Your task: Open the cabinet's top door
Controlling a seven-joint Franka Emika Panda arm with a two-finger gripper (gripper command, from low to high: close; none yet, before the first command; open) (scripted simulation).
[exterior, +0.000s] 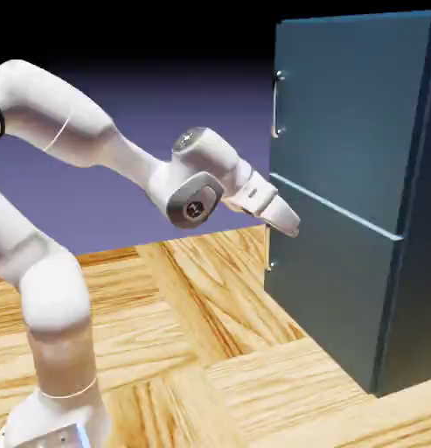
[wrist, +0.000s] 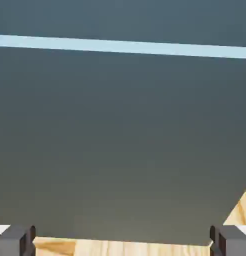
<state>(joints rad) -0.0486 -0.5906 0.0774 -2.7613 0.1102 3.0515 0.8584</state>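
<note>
The gripper, spread wide and empty, sits below the top door, whose upright handle lies at twelve o'clock.

A: We lose the cabinet at the exterior view's right edge; its full width does not show.

B: Agreed. The arm's base runs off the lower left, and its upper link is cut by the left edge.

A: The gripper is small there. We cannot tell whether its tips touch the cabinet's front, and the lower handle is too small to make out.

B: In the hand view we get only the tops of the two fingertips; the bottom edge cuts the rest. The blue-grey panel overruns three edges, and no handle shows on it.
</note>
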